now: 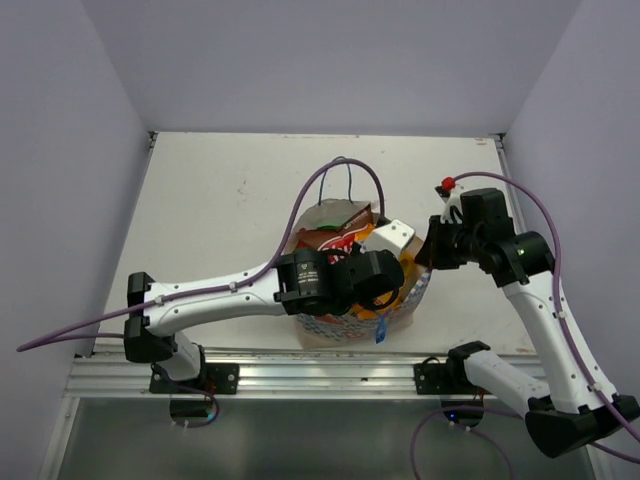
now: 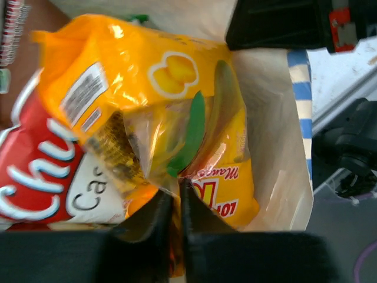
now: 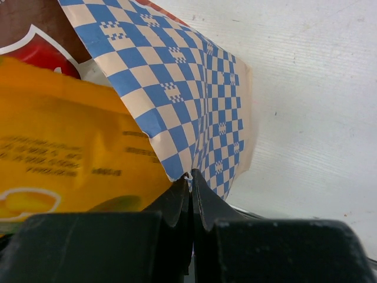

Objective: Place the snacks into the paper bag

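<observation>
Black-fingered, the left gripper pinches the glossy, crinkly orange-yellow packet against the red Chuba bag inside the white-lined paper bag, whose blue-checkered rim the right gripper clamps shut.

Left pincer clamped, right pincer clamped, 2 arms angled inward

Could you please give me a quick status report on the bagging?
Left gripper shut on orange-yellow packet at paper bag's mouth. Right gripper shut on bag rim. Red packet already inside. Nothing blocking.
</observation>
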Robot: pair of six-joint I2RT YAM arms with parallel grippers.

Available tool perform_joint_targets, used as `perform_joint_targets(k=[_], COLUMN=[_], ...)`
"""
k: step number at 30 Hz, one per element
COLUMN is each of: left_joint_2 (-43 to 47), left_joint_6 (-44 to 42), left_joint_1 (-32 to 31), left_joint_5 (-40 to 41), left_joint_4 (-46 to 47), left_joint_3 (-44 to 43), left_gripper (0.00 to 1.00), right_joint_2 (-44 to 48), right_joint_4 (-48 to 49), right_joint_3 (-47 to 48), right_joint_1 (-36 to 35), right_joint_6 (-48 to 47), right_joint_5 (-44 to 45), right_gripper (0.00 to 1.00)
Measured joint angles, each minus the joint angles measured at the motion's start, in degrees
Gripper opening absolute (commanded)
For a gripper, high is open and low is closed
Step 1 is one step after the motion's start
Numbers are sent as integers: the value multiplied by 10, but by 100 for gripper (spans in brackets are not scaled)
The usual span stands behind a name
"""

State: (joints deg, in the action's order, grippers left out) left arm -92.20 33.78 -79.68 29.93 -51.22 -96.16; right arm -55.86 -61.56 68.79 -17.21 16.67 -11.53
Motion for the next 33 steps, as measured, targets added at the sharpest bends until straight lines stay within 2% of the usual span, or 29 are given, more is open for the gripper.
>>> perform_joint_targets(k=[1, 2, 4, 5, 7, 9, 12, 16, 22, 33], left_joint_2=[-8, -17, -36, -38, -24, 27, 141, 242, 232, 245], left_joint_6=[2, 9, 23, 32, 57, 90, 158, 248, 346, 396], left_joint_1=[0, 0, 1, 1, 1, 1, 0, 4, 0, -1], left_joint_5=[9, 21, 55, 71, 107, 139, 173, 166, 108, 100], left_joint_4=[-18, -49, -117, -134, -152, -157, -179, -214, -222, -216], left_joint_3=[-21, -53, -135, -174, -233, -229, -143, -12, 134, 157], left_gripper=[33, 56, 72, 95, 99, 100, 100, 100, 100, 100], right_joint_2=[0, 0, 0, 0, 0, 0, 0, 0, 0, 0], right_joint_4=[2, 3, 3, 3, 3, 4, 3, 4, 7, 9], right_joint_3=[0, 1, 2, 2, 2, 2, 2, 2, 2, 2], right_joint_1=[0, -1, -1, -1, -1, -1, -1, -1, -1, -1], right_joint_6=[0, 0, 0, 0, 0, 0, 0, 0, 0, 0], right_joint_5=[-2, -2, -2, -2, -2, -2, -7, -13, -15, -19], right_gripper=[0, 0, 0, 0, 0, 0, 0, 0, 0, 0])
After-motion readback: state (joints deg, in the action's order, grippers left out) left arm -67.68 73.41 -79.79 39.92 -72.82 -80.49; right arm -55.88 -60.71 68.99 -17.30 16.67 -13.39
